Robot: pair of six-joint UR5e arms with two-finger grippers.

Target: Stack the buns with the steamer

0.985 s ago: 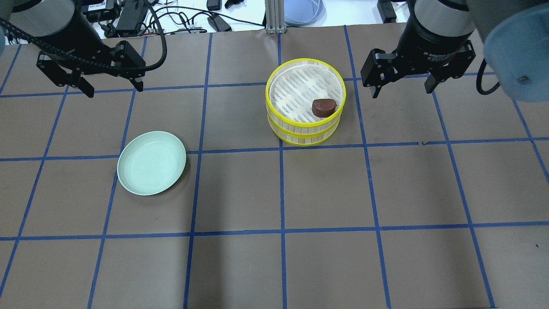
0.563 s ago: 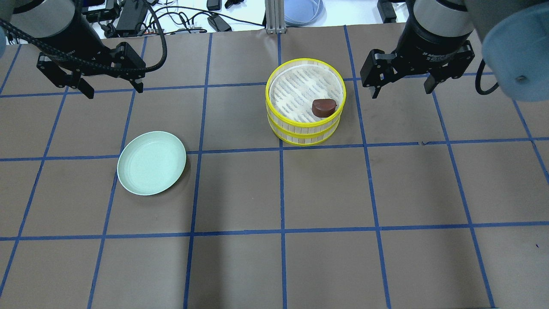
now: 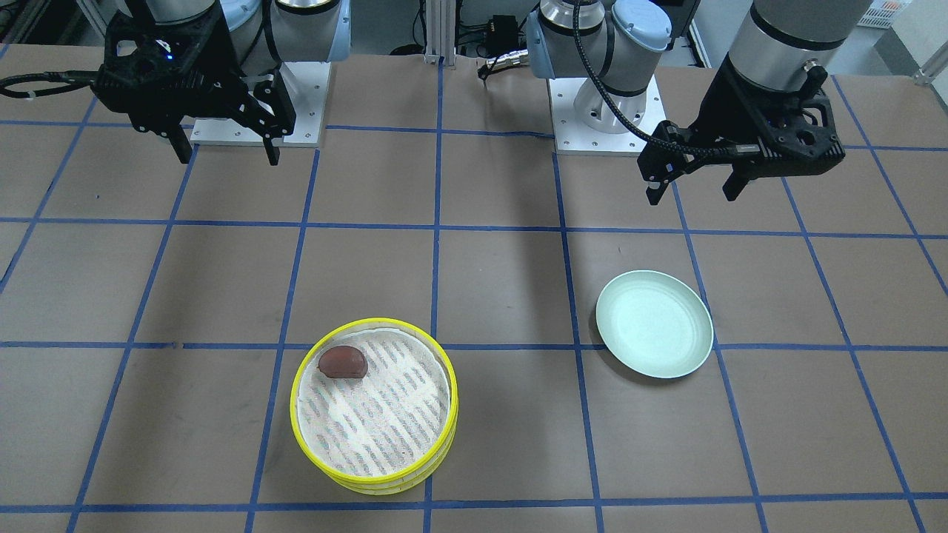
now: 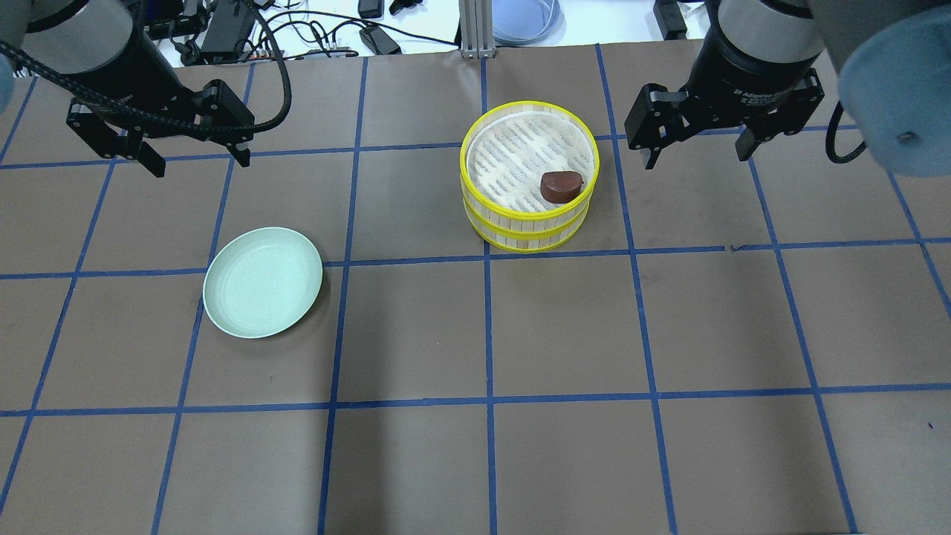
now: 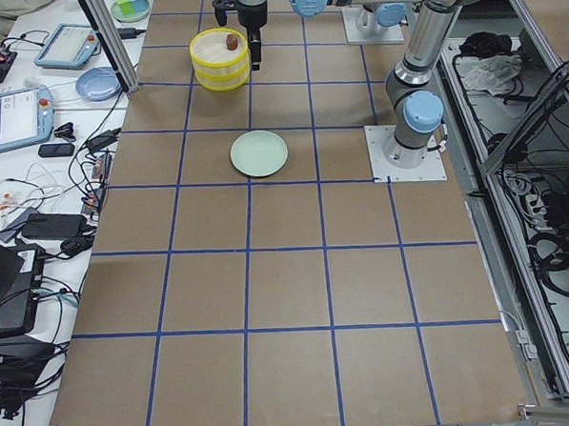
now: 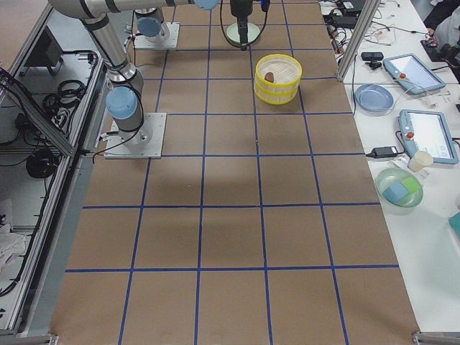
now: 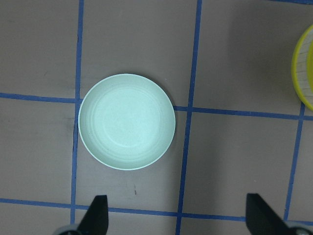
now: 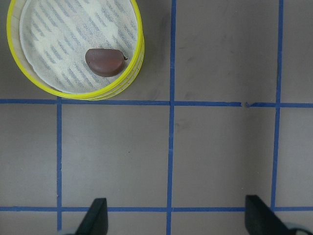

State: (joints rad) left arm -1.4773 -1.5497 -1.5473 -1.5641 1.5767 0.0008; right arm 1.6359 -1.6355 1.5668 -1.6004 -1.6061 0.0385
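Two yellow-rimmed round tiers are seen stacked as one steamer [image 3: 378, 429] at lower centre-left of the front-facing view. A smooth, dark reddish-brown oval bun [image 3: 343, 362] lies on its pale slatted floor near the upper-left rim. The lower tier's inside is hidden. A smooth pale green plate [image 3: 655, 324] sits right of centre on the brown, blue-gridded desk [image 3: 503, 281]. Upper right, the left tool [image 3: 692, 194] is spread wide with nothing held, and upper left the right tool [image 3: 227, 157] likewise.

In the overhead view the bun is found at the steamer's lower right.

In both wrist views only dark fingertips are shown, cut off by the bottom edge.
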